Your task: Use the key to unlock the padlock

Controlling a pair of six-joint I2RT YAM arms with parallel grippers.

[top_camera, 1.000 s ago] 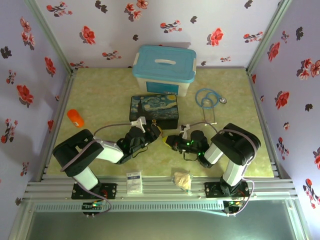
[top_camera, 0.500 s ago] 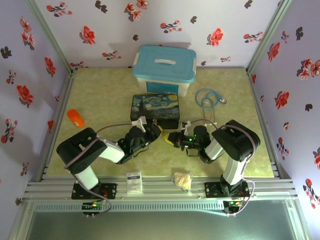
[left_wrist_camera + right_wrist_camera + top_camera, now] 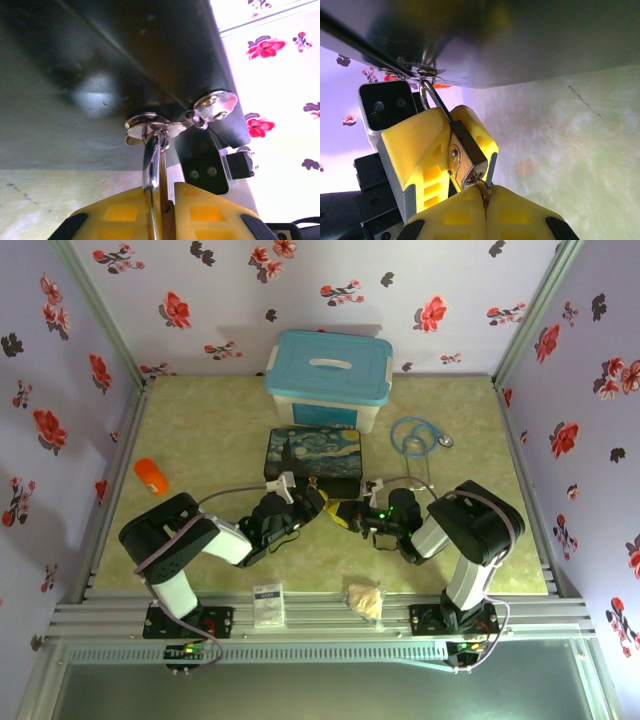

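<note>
From above, the left gripper (image 3: 306, 502) and right gripper (image 3: 345, 513) meet at the painted box's (image 3: 312, 452) near edge, and their bulk hides the lock. In the left wrist view, the left fingers (image 3: 115, 215) are clamped on the padlock (image 3: 152, 167). Its shackle hangs from the box's hasp (image 3: 150, 124), and its body is cut off. In the right wrist view, the key (image 3: 483, 192) sits in the lock's bottom end, pinched between the right fingers (image 3: 520, 220). Bare table (image 3: 560, 130) lies open to the right.

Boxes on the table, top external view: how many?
2. A blue-lidded storage box at the back centre; a dark painted box just in front of it. A flat white packet on the near rail is uncounted; none seem hidden.
</note>
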